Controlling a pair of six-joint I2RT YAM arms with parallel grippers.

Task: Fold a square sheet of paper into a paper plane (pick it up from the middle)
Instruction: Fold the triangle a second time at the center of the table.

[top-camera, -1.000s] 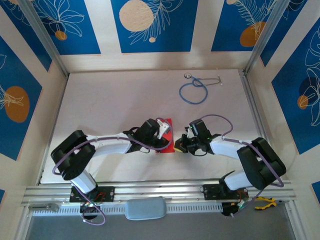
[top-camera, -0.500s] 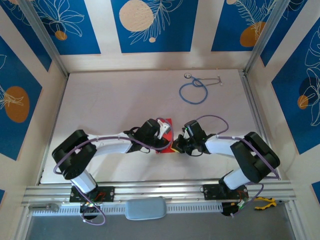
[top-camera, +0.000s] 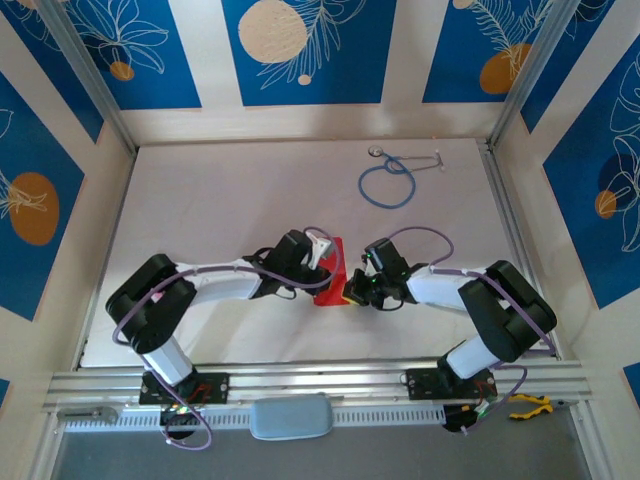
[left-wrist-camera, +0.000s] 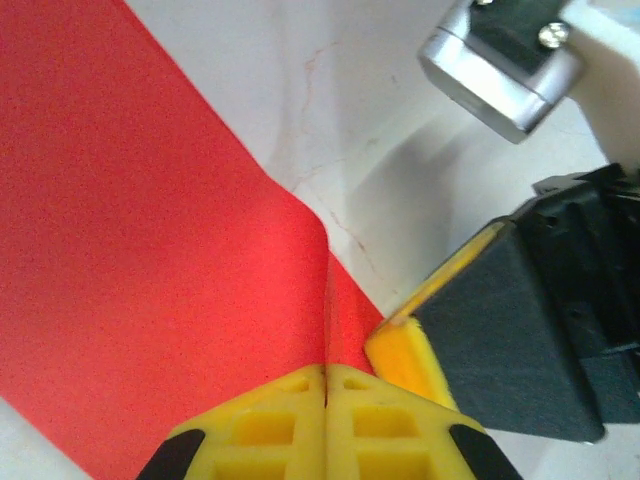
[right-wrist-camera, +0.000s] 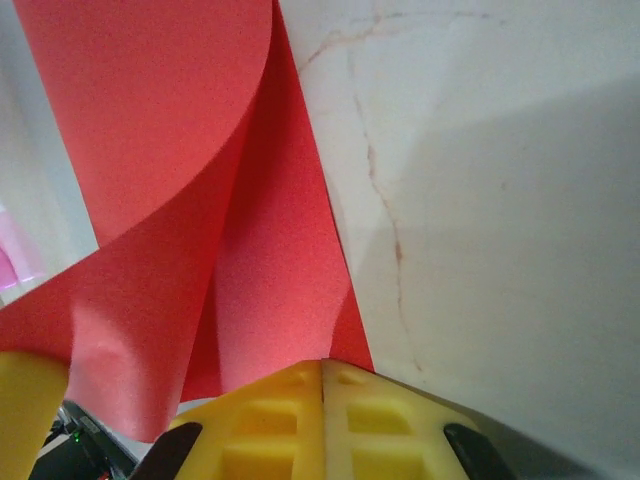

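Near the front middle of the table (top-camera: 220,200), the square sheet of paper (top-camera: 332,268) stands partly raised and bowed between the two arms. The left claw (left-wrist-camera: 325,385) is closed, pinching a ridge in the sheet. The right claw (right-wrist-camera: 322,380) is closed on a corner of it, just beside the left. This looks like an early fold being formed. The next move probably calls for carrying the curled flap over and pressing it flat, edges matched, without tearing.

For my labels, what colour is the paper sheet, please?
The paper sheet is plain red, clearest in the left wrist view.
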